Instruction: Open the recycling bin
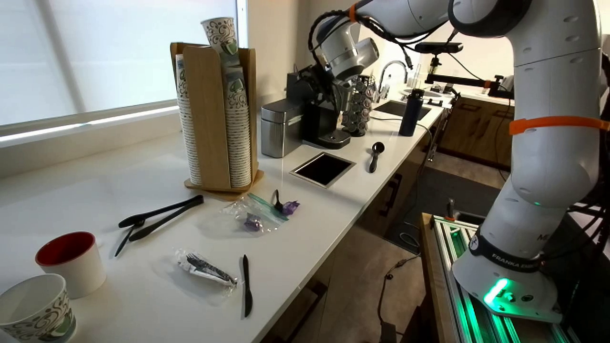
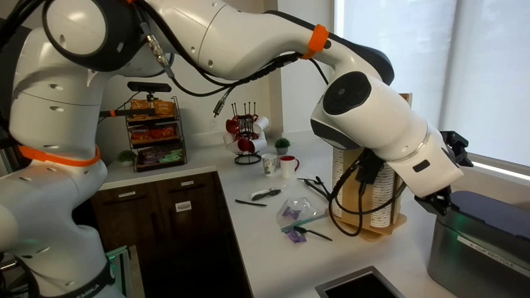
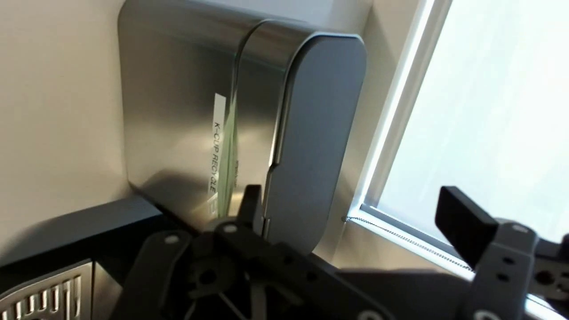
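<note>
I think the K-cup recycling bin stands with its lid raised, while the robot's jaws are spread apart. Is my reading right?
Not quite: the lid is down, not raised. The wrist view shows it lying flat across the top of the K-cup recycling bin. The jaws are spread apart, as you say.

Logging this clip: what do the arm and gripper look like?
The arm is white with rounded links, black joint covers, orange straps and black cables. Its base has a black band lettered FRANKA and a green light. The gripper is black, with two blocky-tipped fingers.
</note>
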`<state>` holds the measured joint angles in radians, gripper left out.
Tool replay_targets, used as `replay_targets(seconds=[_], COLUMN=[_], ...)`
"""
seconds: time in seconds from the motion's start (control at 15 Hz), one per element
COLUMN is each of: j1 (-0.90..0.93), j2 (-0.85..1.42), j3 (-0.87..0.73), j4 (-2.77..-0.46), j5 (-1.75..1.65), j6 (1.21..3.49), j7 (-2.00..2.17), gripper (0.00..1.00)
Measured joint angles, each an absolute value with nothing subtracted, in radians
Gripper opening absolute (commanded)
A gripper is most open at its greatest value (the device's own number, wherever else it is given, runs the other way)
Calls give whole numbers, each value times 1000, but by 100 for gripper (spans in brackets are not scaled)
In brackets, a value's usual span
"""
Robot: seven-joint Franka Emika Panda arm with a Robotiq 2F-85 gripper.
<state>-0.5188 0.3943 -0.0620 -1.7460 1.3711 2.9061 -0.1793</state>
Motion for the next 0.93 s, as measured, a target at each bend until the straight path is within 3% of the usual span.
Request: replay_targets(seconds=[0.93], j1=[-564], j2=[482], j3=[-30], j4=[-1626], j5=[1534], j6=[2921], j7=[-328], gripper=[100])
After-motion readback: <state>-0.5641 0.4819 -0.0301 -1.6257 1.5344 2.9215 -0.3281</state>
